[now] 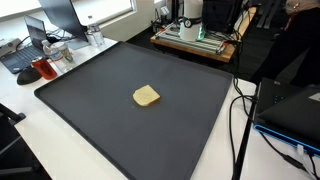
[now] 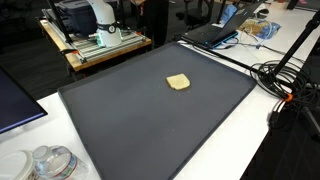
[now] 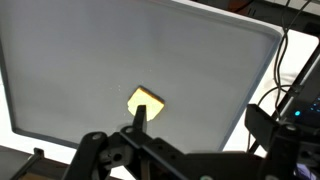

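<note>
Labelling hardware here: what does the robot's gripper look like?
The gripper is black all over: two narrow fingers on jointed link bars with rounded knuckles. No markings or cables show on it. Both exterior views show only the arm's white base.

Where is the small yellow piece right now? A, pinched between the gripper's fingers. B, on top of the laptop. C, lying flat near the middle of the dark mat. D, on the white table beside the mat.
C: in both exterior views the yellow piece lies alone on the dark mat, well inside its edges, with nothing touching it.
</note>
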Tool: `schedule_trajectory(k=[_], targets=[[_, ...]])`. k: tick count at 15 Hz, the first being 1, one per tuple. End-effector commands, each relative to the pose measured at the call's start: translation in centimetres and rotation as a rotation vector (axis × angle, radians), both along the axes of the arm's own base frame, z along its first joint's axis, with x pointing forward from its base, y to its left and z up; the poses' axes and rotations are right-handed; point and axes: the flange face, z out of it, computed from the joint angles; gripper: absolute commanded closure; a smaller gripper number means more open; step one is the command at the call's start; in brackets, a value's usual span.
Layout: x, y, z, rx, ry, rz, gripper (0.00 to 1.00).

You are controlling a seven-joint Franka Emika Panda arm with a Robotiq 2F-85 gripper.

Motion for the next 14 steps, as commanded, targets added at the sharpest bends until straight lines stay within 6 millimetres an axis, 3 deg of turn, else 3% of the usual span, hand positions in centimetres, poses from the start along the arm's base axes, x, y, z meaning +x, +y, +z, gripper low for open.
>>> schedule_trajectory(k=[1, 6, 11, 14], targets=[[4.5, 1.9, -4.3, -0.052, 0.057, -0.032, 0.00], [10.0, 2.9, -10.2, -0.122, 0.094, -0.094, 0.00], [14.7, 4.5, -14.3, -0.193, 0.103, -0.123, 0.00], [16.7, 6.6, -16.3, -0.219, 0.106, -0.128, 0.00]])
